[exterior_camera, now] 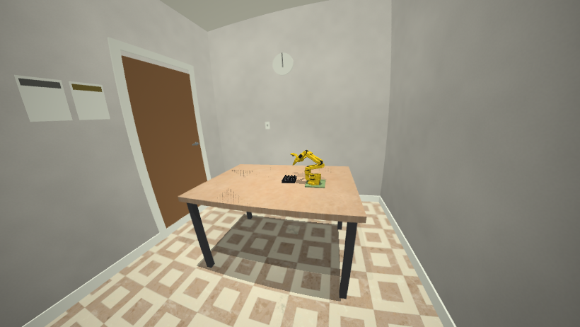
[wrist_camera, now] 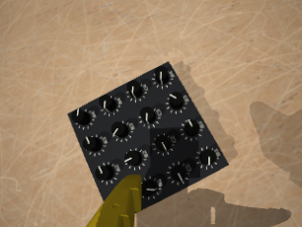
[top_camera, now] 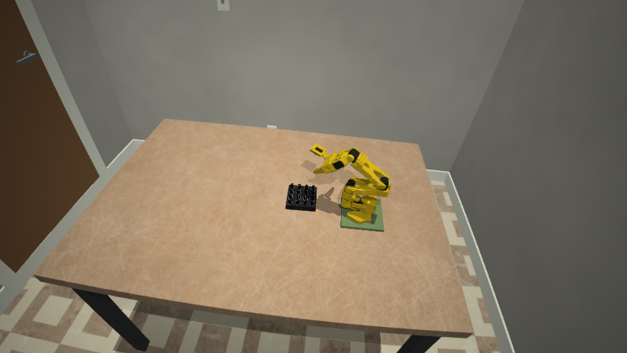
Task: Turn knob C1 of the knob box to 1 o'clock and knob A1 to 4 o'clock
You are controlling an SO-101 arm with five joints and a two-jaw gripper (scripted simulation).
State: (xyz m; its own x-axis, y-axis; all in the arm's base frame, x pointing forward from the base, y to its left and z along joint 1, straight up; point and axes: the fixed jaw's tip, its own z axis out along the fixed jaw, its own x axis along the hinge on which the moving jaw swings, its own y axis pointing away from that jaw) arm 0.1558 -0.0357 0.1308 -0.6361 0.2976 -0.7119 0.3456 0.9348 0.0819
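Note:
The black knob box (top_camera: 301, 197) lies on the table just left of the arm's base; it also shows in the exterior view (exterior_camera: 288, 178). In the wrist view the knob box (wrist_camera: 147, 136) sits rotated like a diamond, with several black knobs in rows, each ringed by white marks. My yellow gripper (top_camera: 319, 160) hangs in the air behind and above the box, closed and empty. In the wrist view one yellow finger (wrist_camera: 118, 215) reaches up from the bottom and overlaps the box's lower corner. I cannot make out the socket side.
The arm's base stands on a green plate (top_camera: 362, 220) right of the box. The arm's shadow (wrist_camera: 263, 160) falls on the table to the right of the box. The table's far edge lies behind the gripper.

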